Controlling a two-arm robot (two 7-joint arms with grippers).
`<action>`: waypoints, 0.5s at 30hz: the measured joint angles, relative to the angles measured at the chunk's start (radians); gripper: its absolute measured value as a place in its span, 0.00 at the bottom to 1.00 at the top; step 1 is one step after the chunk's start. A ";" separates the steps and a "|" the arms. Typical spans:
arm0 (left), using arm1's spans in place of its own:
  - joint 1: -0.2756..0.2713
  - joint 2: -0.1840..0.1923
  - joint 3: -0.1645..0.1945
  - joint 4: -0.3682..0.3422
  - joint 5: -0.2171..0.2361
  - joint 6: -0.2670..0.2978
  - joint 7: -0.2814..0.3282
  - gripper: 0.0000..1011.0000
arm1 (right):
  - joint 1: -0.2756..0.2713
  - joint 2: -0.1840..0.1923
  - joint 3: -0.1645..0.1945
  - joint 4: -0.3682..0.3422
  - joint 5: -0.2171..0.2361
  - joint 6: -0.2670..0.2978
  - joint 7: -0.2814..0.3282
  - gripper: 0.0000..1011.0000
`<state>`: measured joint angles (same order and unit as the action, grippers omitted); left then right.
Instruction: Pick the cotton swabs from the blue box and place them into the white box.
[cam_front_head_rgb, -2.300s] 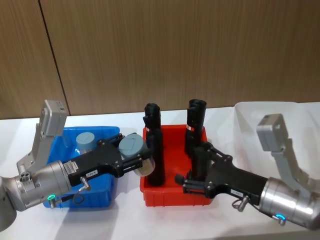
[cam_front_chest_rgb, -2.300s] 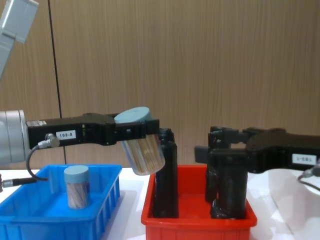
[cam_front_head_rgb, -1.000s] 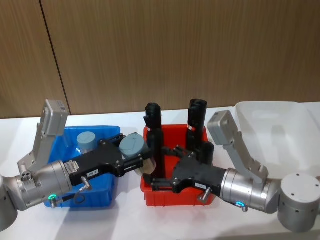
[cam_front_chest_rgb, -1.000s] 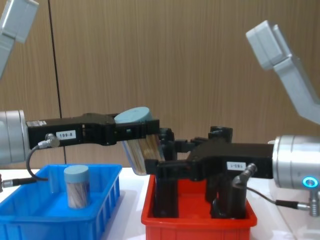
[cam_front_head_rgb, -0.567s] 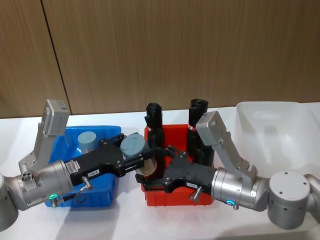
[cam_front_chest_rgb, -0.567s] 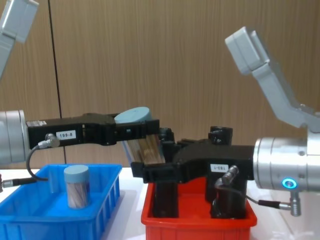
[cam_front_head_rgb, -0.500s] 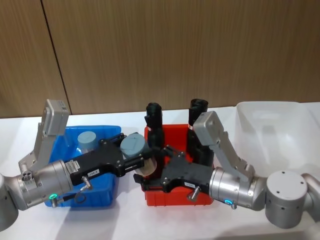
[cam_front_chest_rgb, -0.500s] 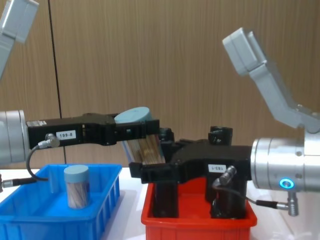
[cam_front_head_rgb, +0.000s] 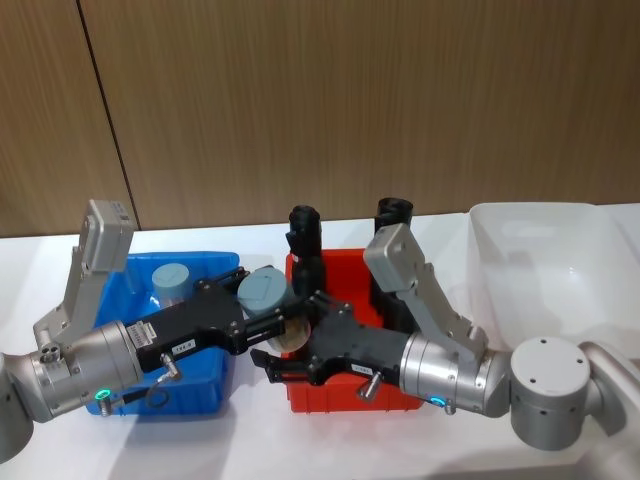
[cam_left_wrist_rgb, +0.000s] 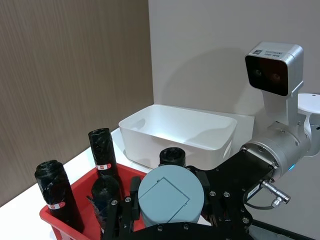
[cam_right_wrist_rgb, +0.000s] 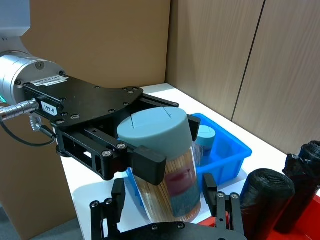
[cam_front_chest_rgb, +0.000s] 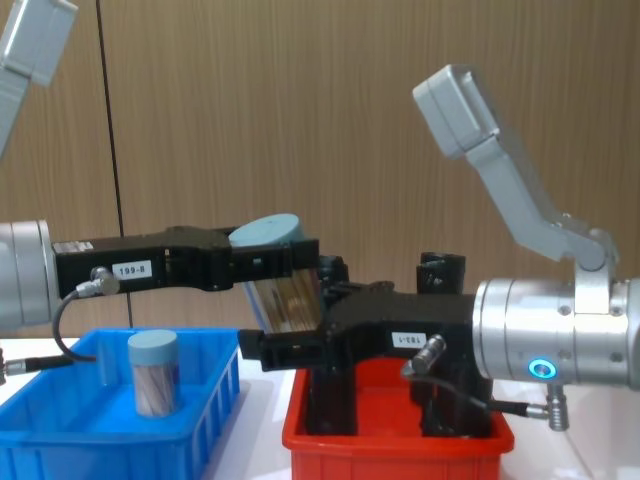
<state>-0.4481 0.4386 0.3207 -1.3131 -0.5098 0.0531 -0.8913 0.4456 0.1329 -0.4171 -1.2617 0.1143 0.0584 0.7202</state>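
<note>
A brown wood-panelled wall (cam_front_head_rgb: 350, 100) rises right behind the white table (cam_front_head_rgb: 25, 285).

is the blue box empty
No, a tub of cotton swabs stands upright inside the blue box.

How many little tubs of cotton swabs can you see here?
2. One tub hangs tilted in the left gripper, near the red bin's edge; the other tub stands upright in the blue box, where the arm may hide more.

left tool (cam_front_head_rgb: 266, 305): extended, clamped | right tool (cam_front_head_rgb: 283, 338): fingers spread (reaching leftward, beside left tool)
</note>
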 joint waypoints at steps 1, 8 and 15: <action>0.000 0.000 0.000 0.000 0.000 0.000 0.000 0.66 | 0.001 -0.001 -0.001 0.001 -0.001 -0.001 0.000 0.97; 0.000 0.000 0.000 0.000 0.000 0.000 0.000 0.66 | 0.006 -0.004 -0.007 0.009 -0.003 -0.013 -0.004 0.78; 0.000 0.000 0.000 0.000 0.000 0.000 0.000 0.66 | 0.006 -0.003 -0.011 0.009 -0.005 -0.019 -0.007 0.61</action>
<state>-0.4481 0.4386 0.3207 -1.3131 -0.5098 0.0531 -0.8914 0.4518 0.1299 -0.4284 -1.2522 0.1097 0.0398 0.7135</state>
